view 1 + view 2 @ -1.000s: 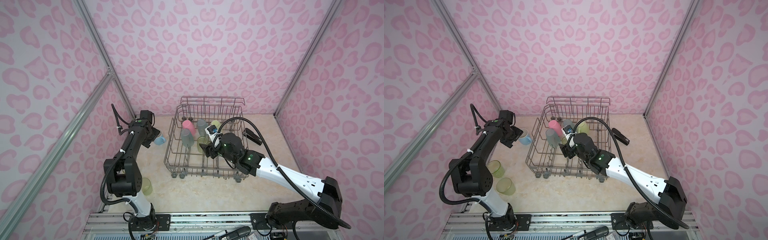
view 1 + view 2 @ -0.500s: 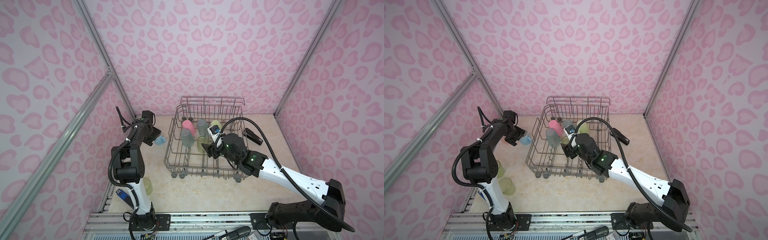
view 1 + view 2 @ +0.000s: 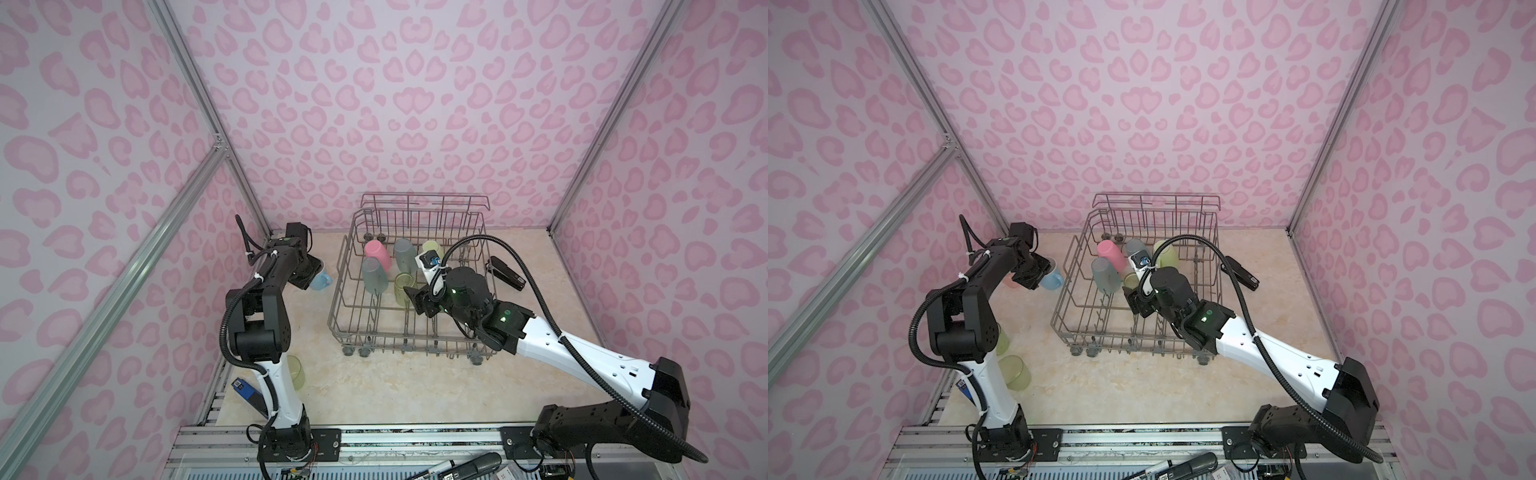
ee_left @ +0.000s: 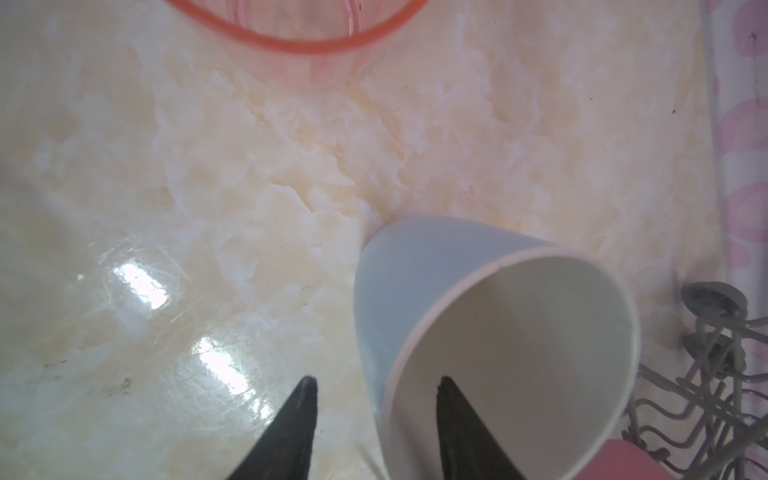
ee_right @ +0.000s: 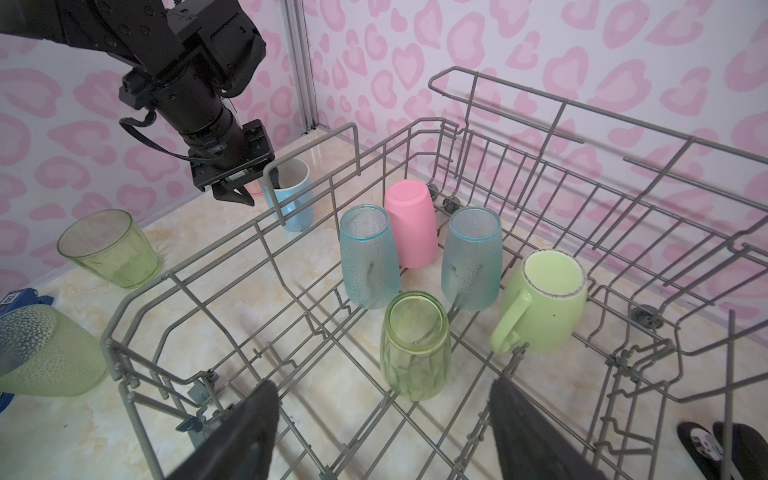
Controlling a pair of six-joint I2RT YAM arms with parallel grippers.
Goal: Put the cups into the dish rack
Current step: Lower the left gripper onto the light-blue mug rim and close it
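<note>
1. Left gripper (image 4: 376, 384) is hanging over the blue mug (image 4: 415, 270). The mug is standing mouth up on the table (image 3: 395, 386), just beside the rack (image 3: 374, 332), off its left side.
2. Its fingers (image 4: 457, 415) are straddling the mug's wall, one reaching inside the mouth and the other outside. They are standing apart, with a slim gap showing on each side of the wall, so they are not pinching it.
3. Right gripper (image 5: 383, 382) is hovering over the rack's near half, with fingers spread wide and nothing between them.
4. Five cups are sitting bottoms up inside the rack, toward its far half:
   - The pink cup (image 5: 411, 228) is standing farthest back.
   - The near teal tumbler (image 3: 374, 274) and far teal tumbler (image 3: 405, 253) are flanking it.
   - The green tumbler (image 5: 415, 345) is standing in front of the teal pair.
   - The green mug (image 5: 544, 307) is leaning beside them, handle out.
5. Three more cups are waiting outside, on the table left of the rack:
   - The salmon cup (image 4: 299, 25) is standing mouth up near the blue mug.
   - The short green tumbler (image 5: 110, 249) is standing upright.
   - The dimpled green tumbler (image 5: 45, 353) is sitting near the left arm's base; I cannot tell whether it is upright or tipped.
6. The stapler (image 3: 507, 273) is lying on the table to the right of the rack, apart from it.
</note>
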